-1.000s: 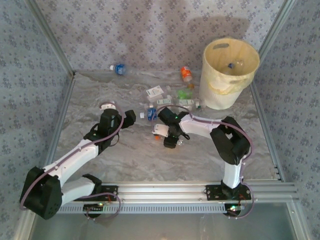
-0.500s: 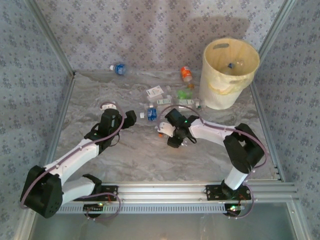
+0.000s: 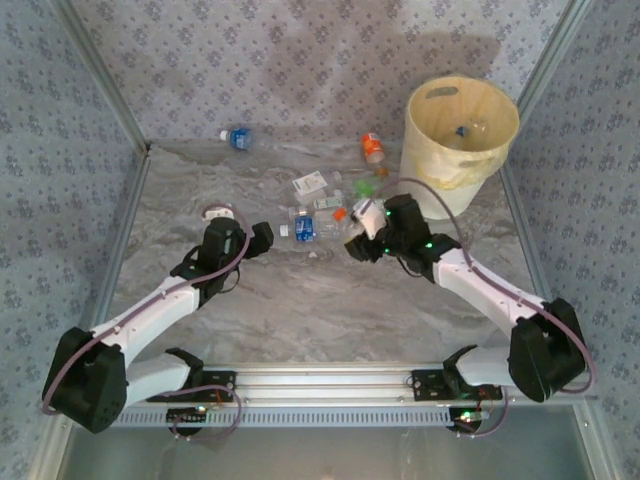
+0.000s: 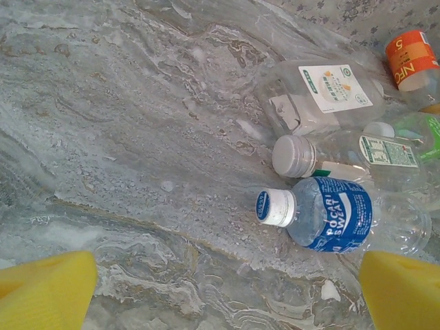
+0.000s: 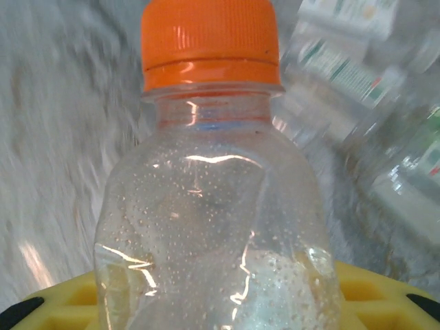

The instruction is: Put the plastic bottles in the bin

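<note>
— What are the walls like?
— Grey-blue wallpaper [image 3: 300, 60] with small flower sprigs on three sides, and metal posts [image 3: 101, 72] in the corners.
— And the table?
— It has a wrinkled, marbled grey cover [image 3: 300, 320] and a silver rail [image 3: 340, 378] along the near edge. A soft shadow [image 3: 440, 55] lies on the back wall.

The bin [image 3: 460, 145] stands far right on the table [image 3: 300, 310], with the bottle pile [image 3: 312, 185] just left of it and a lone bottle [image 3: 237, 138] far left by the back wall [image 3: 300, 60]. The left gripper [image 3: 262, 238] sits left of the pile. The right gripper [image 3: 354, 236] is at its near edge, one bottle [image 5: 213, 227] between its fingers.
</note>
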`<state>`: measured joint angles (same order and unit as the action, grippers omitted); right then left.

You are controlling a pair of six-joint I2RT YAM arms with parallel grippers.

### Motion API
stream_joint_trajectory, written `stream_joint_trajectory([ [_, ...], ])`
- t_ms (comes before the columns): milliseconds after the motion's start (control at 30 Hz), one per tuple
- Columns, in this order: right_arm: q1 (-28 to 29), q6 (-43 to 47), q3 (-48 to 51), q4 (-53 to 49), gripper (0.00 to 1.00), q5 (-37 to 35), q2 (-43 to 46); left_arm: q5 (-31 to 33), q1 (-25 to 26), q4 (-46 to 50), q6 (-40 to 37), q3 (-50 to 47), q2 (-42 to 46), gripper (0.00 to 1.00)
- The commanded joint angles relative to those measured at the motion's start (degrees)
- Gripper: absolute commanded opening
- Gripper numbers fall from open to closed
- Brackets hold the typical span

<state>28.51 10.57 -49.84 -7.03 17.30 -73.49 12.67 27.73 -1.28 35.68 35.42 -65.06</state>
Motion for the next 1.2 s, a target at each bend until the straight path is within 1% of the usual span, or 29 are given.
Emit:
stream_joint_trajectory([
  [0,-4.2,-9.3,0.4,9.5,0.4,11.6,2.5,-0.8,-0.5,0.0,0.6,1.7,-0.6,0.98],
  [133,-8.8,-15.5,-3.3,14.4,0.39,16.0,3.8,-1.2,-0.5,0.1,0.3,1.7,-0.5,0.98],
  [233,-13.1,-19.4,-8.9,15.4,0.39,16.9,3.8,-1.6,-0.5,0.3,-0.8,2.0,-0.6,0.98],
  [333,-17.0,-22.4,-13.8,16.5,0.38,16.6,3.0,-1.8,-0.5,0.5,-1.4,2.1,-0.5,0.98],
  [400,-19.4,-24.4,-17.5,15.8,0.38,15.0,2.1,-1.9,-0.5,0.6,-1.6,2.2,-0.4,0.98],
  [433,-21.2,-25.8,-20.8,14.7,0.38,14.3,1.2,-2.0,-0.5,0.7,-1.7,2.1,-0.3,0.98],
  [567,-25.6,-28.0,-29.0,10.0,0.38,8.9,-2.0,-2.1,-0.5,0.8,-2.0,2.1,-0.1,0.98],
  [767,-29.9,-29.2,-36.8,6.9,0.37,0.7,-7.4,-3.1,-0.6,0.8,-3.8,2.3,0.0,0.98],
  [867,-30.7,-27.9,-40.6,3.7,0.37,-3.9,-11.2,-4.7,-0.7,1.2,-7.0,2.9,-0.1,0.98],
  [1067,-30.7,-28.3,-47.6,-3.1,0.38,-13.5,-19.0,-11.9,-0.8,3.5,-14.9,6.2,-2.0,0.98],
  [1167,-30.3,-28.8,-48.9,-4.7,0.4,-16.6,-21.5,-12.6,-0.9,3.4,-16.6,6.9,-3.0,0.98],
])
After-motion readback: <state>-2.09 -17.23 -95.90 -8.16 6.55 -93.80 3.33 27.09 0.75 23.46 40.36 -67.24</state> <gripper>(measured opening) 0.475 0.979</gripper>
